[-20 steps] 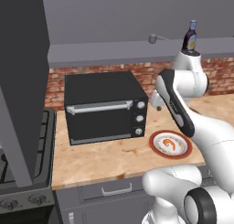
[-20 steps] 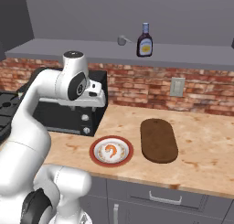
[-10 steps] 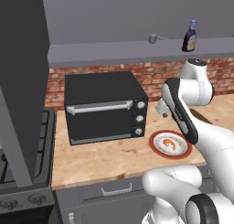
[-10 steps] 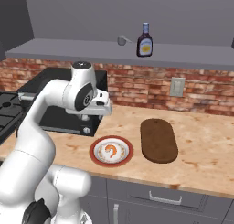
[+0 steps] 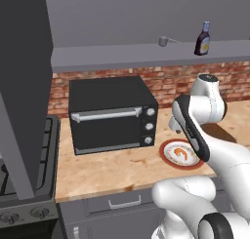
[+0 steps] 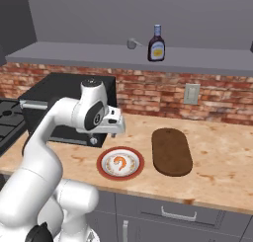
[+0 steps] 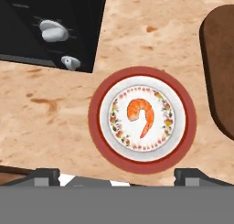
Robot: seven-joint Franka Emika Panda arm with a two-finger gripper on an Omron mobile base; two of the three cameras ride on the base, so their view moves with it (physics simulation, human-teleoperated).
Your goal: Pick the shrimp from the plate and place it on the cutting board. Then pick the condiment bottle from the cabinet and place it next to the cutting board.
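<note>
To my left a black toaster oven (image 5: 112, 114) stands on the speckled tan countertop (image 6: 217, 179), its back against the red brick backsplash (image 6: 222, 100). Its three pale knobs (image 7: 53, 31) sit at its right side. A white wall outlet (image 6: 190, 94) is set in the brick. A stovetop (image 5: 19, 165) adjoins the counter's left end.

Red brick backsplash (image 6: 148, 95), speckled tan counter (image 6: 217, 172), black toaster oven (image 5: 111, 114); grey drawers (image 6: 173, 211)
</note>
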